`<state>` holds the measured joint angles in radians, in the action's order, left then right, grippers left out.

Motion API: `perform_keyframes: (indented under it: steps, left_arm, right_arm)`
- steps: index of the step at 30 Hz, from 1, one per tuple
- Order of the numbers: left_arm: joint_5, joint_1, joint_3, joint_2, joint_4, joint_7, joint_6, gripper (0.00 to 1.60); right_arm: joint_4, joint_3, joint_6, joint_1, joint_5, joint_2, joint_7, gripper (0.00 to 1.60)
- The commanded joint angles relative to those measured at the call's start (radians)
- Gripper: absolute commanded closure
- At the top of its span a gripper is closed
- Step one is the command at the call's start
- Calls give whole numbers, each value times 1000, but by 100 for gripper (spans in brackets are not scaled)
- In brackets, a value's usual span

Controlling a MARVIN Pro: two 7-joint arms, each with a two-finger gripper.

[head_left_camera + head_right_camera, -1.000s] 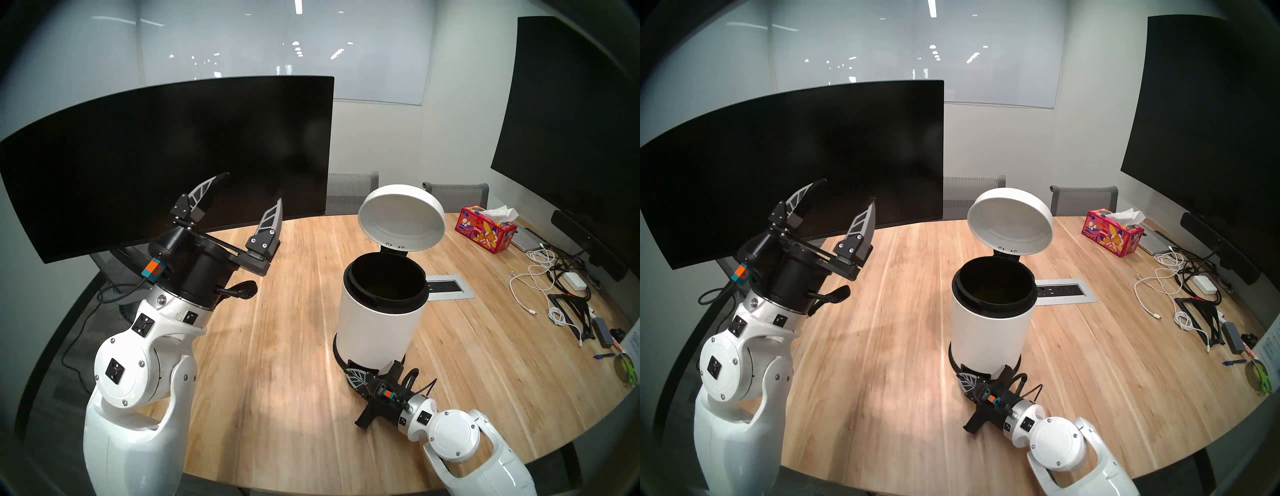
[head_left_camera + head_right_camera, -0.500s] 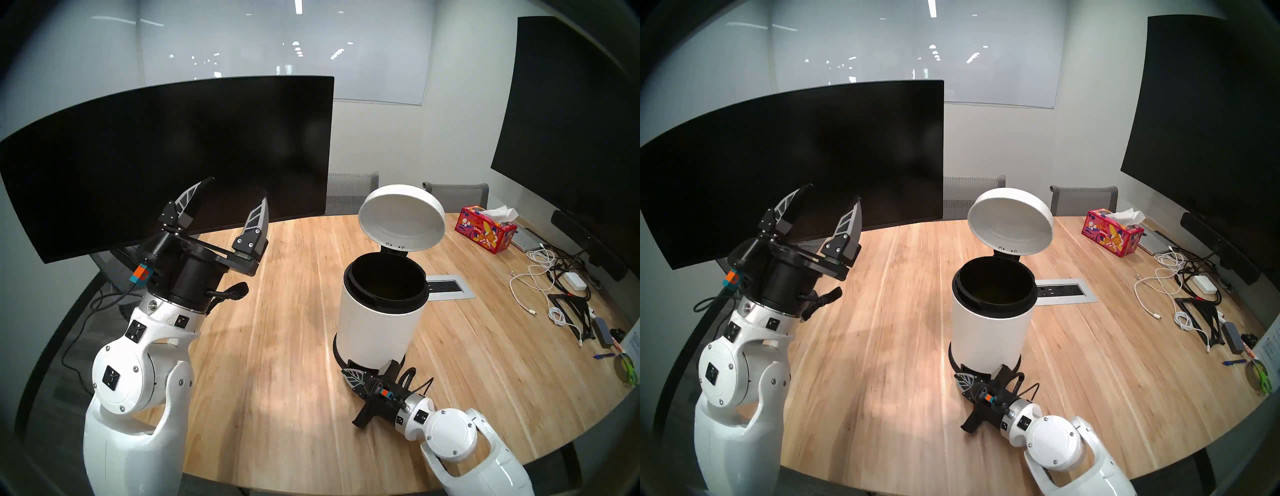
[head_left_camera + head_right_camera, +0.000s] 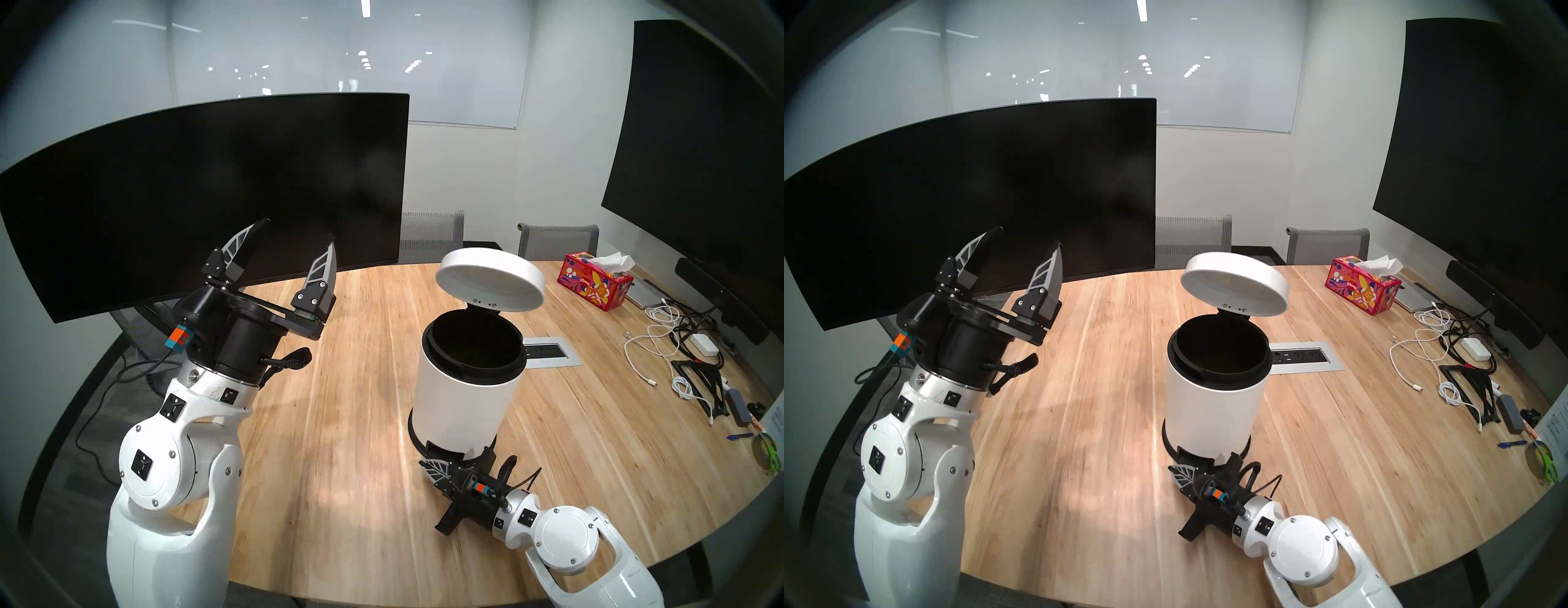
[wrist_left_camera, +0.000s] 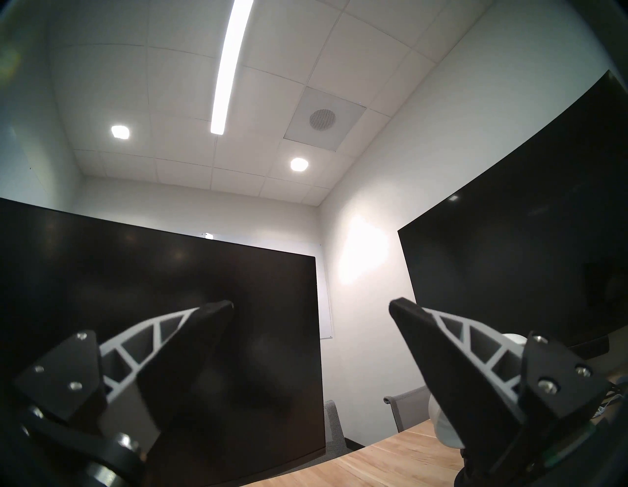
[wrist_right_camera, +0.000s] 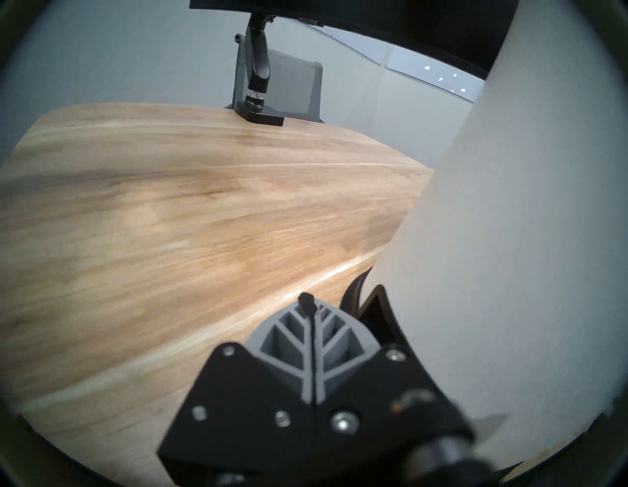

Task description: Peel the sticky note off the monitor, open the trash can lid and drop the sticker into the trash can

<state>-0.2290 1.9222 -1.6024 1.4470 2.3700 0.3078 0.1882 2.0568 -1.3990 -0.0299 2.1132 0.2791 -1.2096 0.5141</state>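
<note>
The white trash can (image 3: 464,395) stands mid-table with its black liner exposed. Its lid (image 3: 492,276) hangs half-raised on the rear hinge, tilted over the opening. My right gripper (image 3: 425,463) lies low on the table at the can's base, shut and empty, just over the black pedal (image 3: 443,449); the right wrist view shows its fingers (image 5: 307,302) pressed together beside the can's wall (image 5: 509,238). My left gripper (image 3: 297,231) is raised, open and empty, before the bare curved monitor (image 3: 212,187). The sticker is out of view.
A large wall screen (image 3: 700,148) fills the right side. A tissue box (image 3: 594,282), tangled cables and chargers (image 3: 670,352) and a power outlet strip (image 3: 547,351) lie right of the can. Two grey chairs (image 3: 432,235) stand behind the table. The monitor's arm base (image 5: 261,115) sits at the far left edge.
The lid has dropped from nearly upright to half-raised. My right gripper has risen slightly over the pedal. The left gripper shifted slightly, still open.
</note>
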Motion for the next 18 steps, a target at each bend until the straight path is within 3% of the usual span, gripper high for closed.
perform_keyframes:
  steps: [1, 18]
  left_arm:
    - [10, -5, 8, -1, 13, -1, -2, 0]
    - [21, 11, 5, 3, 20, -15, 0, 0]
  right_arm:
    - [112, -10, 45, 95, -40, 19, 14, 160]
    - [345, -65, 91, 317, -93, 64, 37, 160]
